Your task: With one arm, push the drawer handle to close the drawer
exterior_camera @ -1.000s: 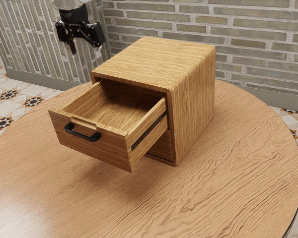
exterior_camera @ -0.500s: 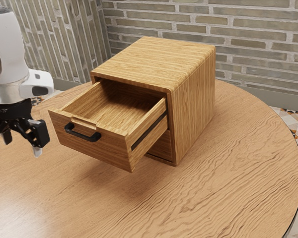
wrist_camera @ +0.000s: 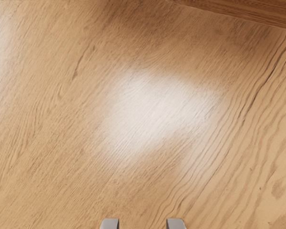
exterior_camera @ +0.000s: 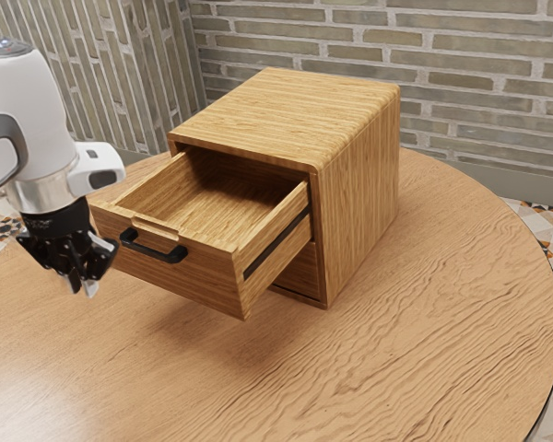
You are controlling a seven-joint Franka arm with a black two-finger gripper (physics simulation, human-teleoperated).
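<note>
Though square-edged, a grainy wooden drawer (exterior_camera: 195,279) (its black handle (exterior_camera: 154,250) round-cornered).

A brown, box-shaped wooden cabinet (exterior_camera: 364,184) stands on the round, light-brown wooden tabletop (exterior_camera: 415,368), toward its far side. Its brown, rectangular wooden upper drawer (exterior_camera: 189,284) juts toward the exterior view's near left. On that drawer's front is a black, bar-shaped handle (exterior_camera: 155,251). A grey-green brick wall (exterior_camera: 461,78) lies behind the cabinet.
</note>
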